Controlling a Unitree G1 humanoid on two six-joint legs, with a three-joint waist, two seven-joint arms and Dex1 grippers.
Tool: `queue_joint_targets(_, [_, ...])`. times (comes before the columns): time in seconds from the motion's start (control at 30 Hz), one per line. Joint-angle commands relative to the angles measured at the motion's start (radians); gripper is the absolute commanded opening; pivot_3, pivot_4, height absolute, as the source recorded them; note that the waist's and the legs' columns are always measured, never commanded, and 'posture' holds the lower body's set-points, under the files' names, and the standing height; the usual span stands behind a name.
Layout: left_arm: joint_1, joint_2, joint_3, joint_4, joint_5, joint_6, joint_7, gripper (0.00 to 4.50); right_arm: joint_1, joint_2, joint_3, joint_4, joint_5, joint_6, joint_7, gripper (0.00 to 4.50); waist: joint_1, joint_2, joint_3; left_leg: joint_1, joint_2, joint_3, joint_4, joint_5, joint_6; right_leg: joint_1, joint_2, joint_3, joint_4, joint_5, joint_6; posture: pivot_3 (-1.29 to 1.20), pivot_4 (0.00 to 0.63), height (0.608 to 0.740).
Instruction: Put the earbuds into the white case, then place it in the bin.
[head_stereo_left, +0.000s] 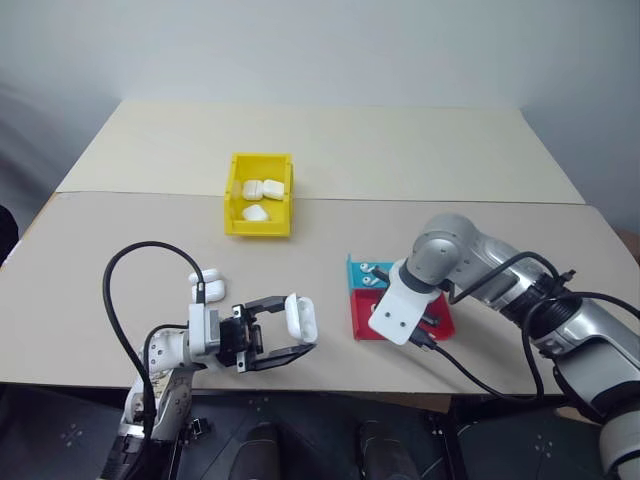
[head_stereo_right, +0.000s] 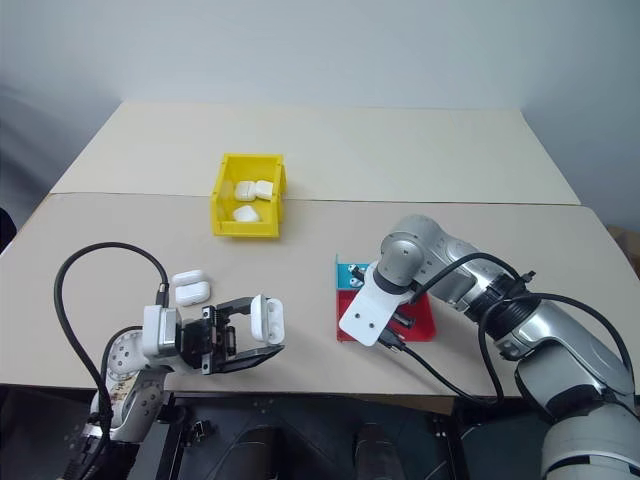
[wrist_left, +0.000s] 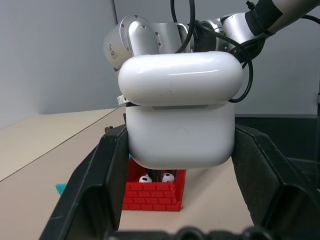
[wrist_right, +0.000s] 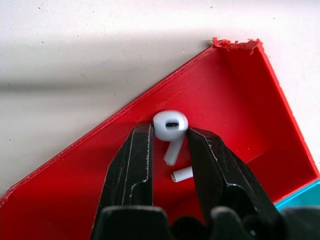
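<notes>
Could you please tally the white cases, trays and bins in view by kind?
White cases: 5 (3 in the bin, 1 on the table, 1 in the left end effector)
Trays: 2 (red tray, teal tray)
Bin: 1
Total: 8

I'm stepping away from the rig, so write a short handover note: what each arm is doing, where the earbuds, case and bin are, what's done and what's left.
Left gripper: shut on the white case, held near the table's front edge.
Right gripper: pointing down into the red tray, jaws either side of an earbud lying in the tray, not yet lifted. A second earbud's stem shows between the fingers.
Yellow bin: farther back on the table, three white cases already inside.
One more white case lies beside the left arm.
Done: case picked up.
Left: pick up the earbuds, seat them in the case, place it in the bin.
</notes>
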Motion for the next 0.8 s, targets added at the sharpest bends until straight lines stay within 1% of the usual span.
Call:
queue_joint_targets(0.03, [-0.003,0.005,0.008,-0.008,-0.004,-0.005,0.009,2.77,-0.004,0.001,-0.025,-0.005,-0.003,-0.02,0.051,1.28,0.0,0.0,0.0,0.0,0.0,0.0,0.0,0.0,0.0,0.0,0.0,0.0,0.0,0.0,0.0,0.0,0.15,0.74])
queue_joint_targets(0.27, [-0.006,0.002,0.003,-0.004,0.0,-0.01,0.011,2.77,-0.001,-0.007,-0.022,-0.015,0.005,-0.019,0.051,1.28,0.0,0.0,0.0,0.0,0.0,0.0,0.0,0.0,0.0,0.0,0.0,0.0,0.0,0.0,0.0,0.0,0.15,0.74])
queue_joint_targets(0.33, [-0.01,0.003,0.004,0.0,0.001,-0.011,0.011,2.77,-0.001,-0.009,-0.022,-0.016,0.008,-0.019,0.052,0.94,0.0,0.0,0.0,0.0,0.0,0.0,0.0,0.0,0.0,0.0,0.0,0.0,0.0,0.0,0.0,0.0,0.15,0.74])
queue_joint_targets(0.67, [-0.012,0.008,0.003,-0.005,-0.001,0.002,0.025,2.77,0.007,-0.003,-0.041,-0.032,0.005,-0.006,0.049,0.94,0.0,0.0,0.0,0.0,0.0,0.0,0.0,0.0,0.0,0.0,0.0,0.0,0.0,0.0,0.0,0.0,0.15,0.74])
queue_joint_targets(0.73, [-0.012,0.004,0.003,-0.01,-0.008,0.005,0.026,2.77,0.011,-0.015,-0.061,-0.061,0.035,0.024,0.049,0.94,0.0,0.0,0.0,0.0,0.0,0.0,0.0,0.0,0.0,0.0,0.0,0.0,0.0,0.0,0.0,0.0,0.15,0.74])
queue_joint_targets(0.8, [-0.016,-0.002,0.002,-0.023,-0.028,0.014,0.026,2.77,0.014,-0.038,-0.117,-0.108,0.098,0.086,0.051,0.94,0.001,0.0,0.0,0.0,0.0,0.0,0.0,0.0,0.0,0.0,0.0,0.0,0.0,0.0,0.0,0.0,0.15,0.74])
